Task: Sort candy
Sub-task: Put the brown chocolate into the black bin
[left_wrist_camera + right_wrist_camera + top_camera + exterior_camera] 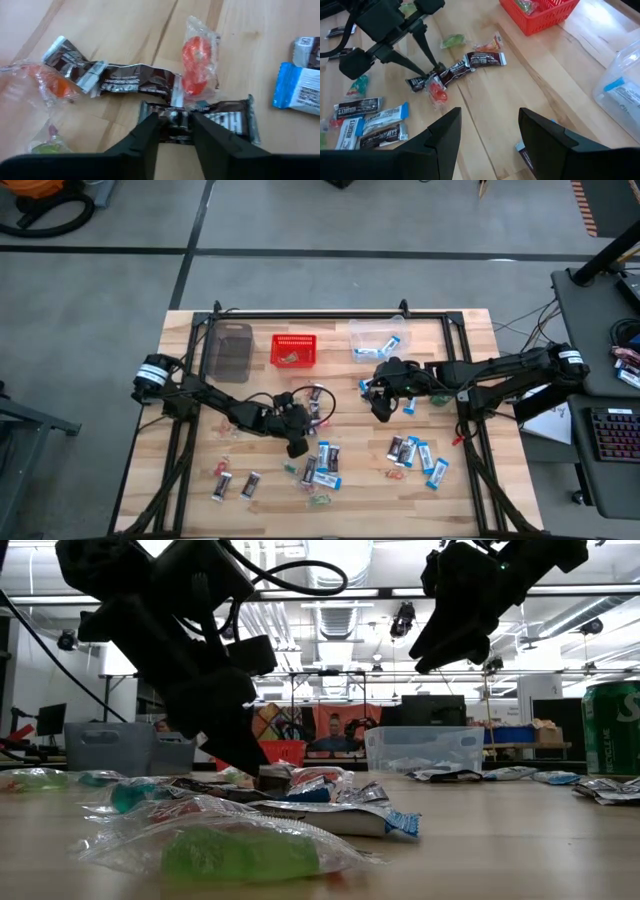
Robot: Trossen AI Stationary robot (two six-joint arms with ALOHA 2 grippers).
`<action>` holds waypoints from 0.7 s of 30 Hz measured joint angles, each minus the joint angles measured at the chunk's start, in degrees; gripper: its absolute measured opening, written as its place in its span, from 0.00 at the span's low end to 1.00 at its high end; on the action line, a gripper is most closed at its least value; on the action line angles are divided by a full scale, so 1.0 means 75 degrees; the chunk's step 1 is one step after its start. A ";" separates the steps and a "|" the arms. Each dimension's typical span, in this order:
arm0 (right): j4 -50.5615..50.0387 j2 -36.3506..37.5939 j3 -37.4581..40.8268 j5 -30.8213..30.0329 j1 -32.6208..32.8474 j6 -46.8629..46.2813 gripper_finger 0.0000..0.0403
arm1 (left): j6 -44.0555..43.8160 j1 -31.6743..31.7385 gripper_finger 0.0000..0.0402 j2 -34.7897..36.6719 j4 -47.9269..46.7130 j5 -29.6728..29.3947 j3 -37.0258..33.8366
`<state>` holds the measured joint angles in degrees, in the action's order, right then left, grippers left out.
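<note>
The candy lies scattered over the wooden table (200, 430): dark brown mini bars, blue-and-white packets (428, 460) and small twist-wrapped pieces. My left gripper (175, 125) is down at the table's middle, closing on a dark brown mini bar (220, 120) that lies flat beside a red sweet (199, 65). The right wrist view shows the same gripper (432, 74) from across the table. My right gripper (487, 137) hangs open, well above the table right of centre, with nothing between its fingers. My left gripper has the dark brown mini bar's wrapper (175, 131) between its two fingers, on the half toward one end. The fingers slant down from the table's left and stand one behind the other along the bar, not across it. The bar lies flat on the table.
Along the far edge stand a grey bin (229, 350), a red mesh basket (293, 350) and a clear bin (377, 338) holding blue packets. More candy lies near the front (235, 483) and right of centre (412, 450). A green can (612, 740) shows at the right.
</note>
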<state>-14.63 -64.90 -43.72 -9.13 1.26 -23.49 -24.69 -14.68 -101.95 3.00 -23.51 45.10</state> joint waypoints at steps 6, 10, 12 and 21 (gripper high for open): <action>0.0000 -0.0003 0.0000 0.0000 0.0000 0.0006 0.47 | 0.0015 -0.0003 0.06 0.0000 -0.0035 0.0064 0.0000; 0.0026 -0.0003 0.0019 0.0000 0.0000 0.0009 0.47 | 0.0017 -0.0009 0.01 0.0071 -0.0080 0.0087 -0.0005; 0.0021 -0.0003 0.0046 0.0002 0.0000 0.0009 0.47 | 0.0023 -0.0030 0.00 0.0184 -0.0183 0.0145 -0.0024; 0.0082 -0.0003 0.0246 0.0006 0.0000 -0.0006 0.47 | 0.0029 -0.0044 0.00 0.1123 -0.0998 0.0350 -0.0038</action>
<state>-14.02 -64.93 -41.88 -9.08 1.26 -23.53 -24.47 -15.00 -93.53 -4.48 -20.89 44.82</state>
